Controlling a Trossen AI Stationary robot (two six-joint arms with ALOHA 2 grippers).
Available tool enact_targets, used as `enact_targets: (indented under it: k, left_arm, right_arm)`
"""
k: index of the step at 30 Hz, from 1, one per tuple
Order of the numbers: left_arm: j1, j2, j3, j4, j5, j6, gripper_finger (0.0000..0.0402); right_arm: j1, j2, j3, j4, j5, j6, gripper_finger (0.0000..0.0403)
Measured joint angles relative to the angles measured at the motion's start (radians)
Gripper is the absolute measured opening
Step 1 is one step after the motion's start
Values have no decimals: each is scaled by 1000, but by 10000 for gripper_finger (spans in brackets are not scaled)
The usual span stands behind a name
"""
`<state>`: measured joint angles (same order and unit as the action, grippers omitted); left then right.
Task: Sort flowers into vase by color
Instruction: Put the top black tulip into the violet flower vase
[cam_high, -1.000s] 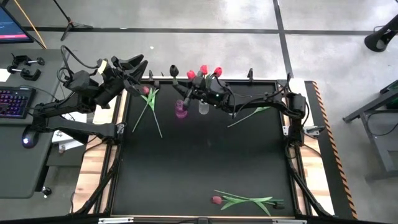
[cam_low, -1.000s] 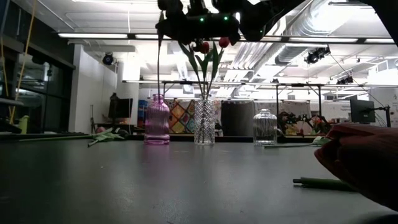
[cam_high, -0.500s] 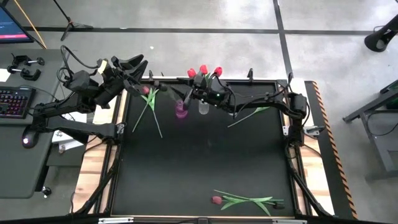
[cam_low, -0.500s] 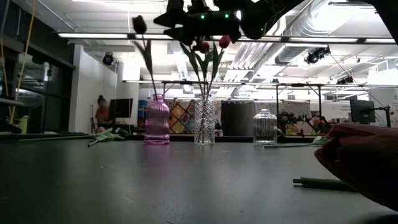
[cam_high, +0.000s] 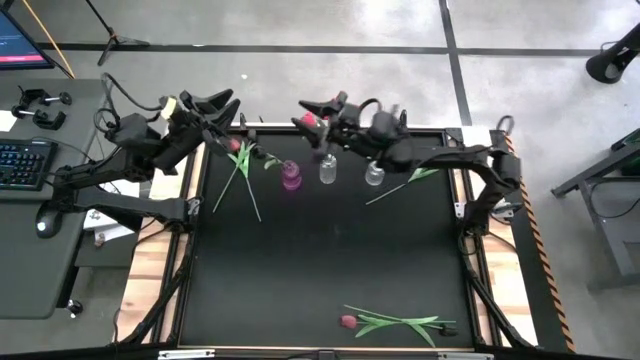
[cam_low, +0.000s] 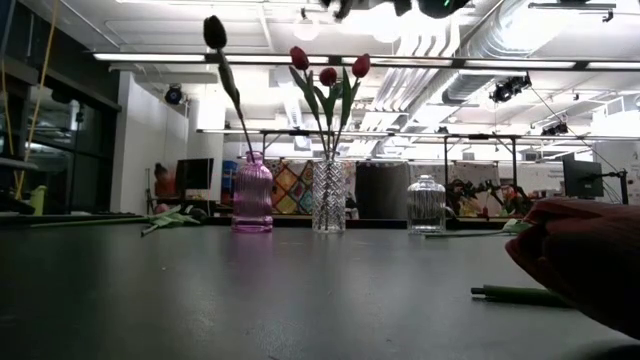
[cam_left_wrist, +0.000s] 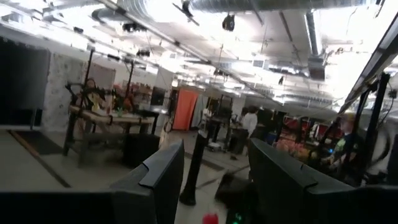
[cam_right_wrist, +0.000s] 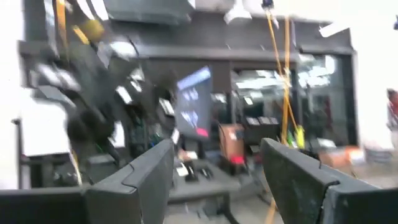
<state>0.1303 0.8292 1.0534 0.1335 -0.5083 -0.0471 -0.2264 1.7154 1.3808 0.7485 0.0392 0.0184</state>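
High view shows the bench (cam_high: 330, 270) partly sorted: red tulips (cam_low: 327, 75) stand in the clear vase (cam_low: 328, 196), a dark tulip (cam_low: 214, 32) in the pink vase (cam_low: 252, 193). Five loose flowers remain. Right hand (cam_high: 318, 106) hangs spread and empty above the vases; left hand (cam_high: 213, 101) waits apart.

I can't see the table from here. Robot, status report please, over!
Right gripper open, empty, up above the vases. Left gripper open, parked at table's left rear corner. Dark tulip stands in pink vase. Nothing blocking.
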Motion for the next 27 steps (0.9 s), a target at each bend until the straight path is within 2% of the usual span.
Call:
enact_targets:
  k: [2,5,10,13,16,19,21,27]
  left_arm:
    - [0,13,0,-49,-30,-20,168]
    - [1,57,39,-215,-144,-118,167]
    - [68,172,294,-686,-207,-190,161]
    - [158,257,428,-945,-227,-227,159]
    - [287,330,478,-1135,-172,-299,158]
    - [422,384,470,-1263,-11,-388,158]
    - [489,422,438,-1332,77,-396,158]
    - [555,513,276,-1375,111,-396,158]
  right_arm:
    - [1,-51,0,-8,-14,-17,228]
    - [0,-130,0,-45,-14,-73,228]
    - [-9,-246,0,-198,15,-123,227]
    - [-9,-293,0,-310,66,-124,227]
    - [-10,-320,0,-403,92,-124,227]
    - [-10,-329,0,-481,93,-99,227]
    - [-10,-329,0,-524,93,-69,227]
    - [-10,-329,0,-649,93,-15,227]
